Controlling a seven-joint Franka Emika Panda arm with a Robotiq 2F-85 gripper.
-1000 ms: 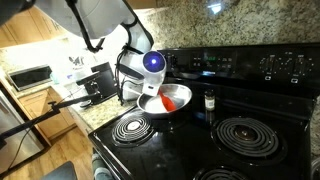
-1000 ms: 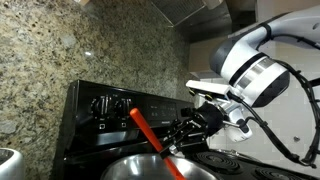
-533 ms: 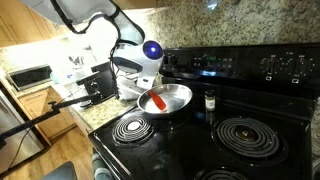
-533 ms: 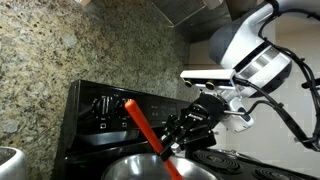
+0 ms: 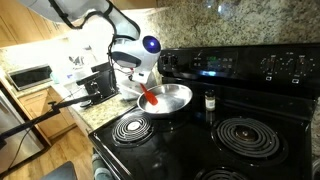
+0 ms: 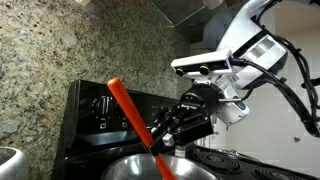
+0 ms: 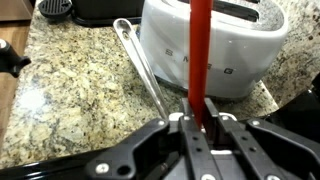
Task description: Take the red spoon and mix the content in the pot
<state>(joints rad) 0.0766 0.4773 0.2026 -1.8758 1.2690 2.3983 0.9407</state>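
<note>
We see a black electric stove filling most of an exterior view, with metal coil burners on its surface and a raised control panel along the back. Speckled granite forms the wall behind it and the countertop beside it.

A white robot arm reaches in from above at the counter end of the stove; in an exterior view its large rounded wrist section sits high at the frame's edge.

In the wrist view a white toaster stands on the granite, with the pot's long metal handle just beside it.

The pot, a shallow shiny metal pan, sits on a rear burner near the counter. Only its rim shows at the bottom of an exterior view.

The red spoon stands tilted, its lower end inside the pot on the counter side. Its slim handle rises at a slant towards the granite wall, and in the wrist view it runs straight up the middle of the frame.

The gripper is clamped on the red spoon low on its handle, just above the pot; the wrist view shows the dark fingers pressed against either side of it.

A small dark shaker jar stands upright on the stove, just beside the pot on the side away from the counter.
</note>
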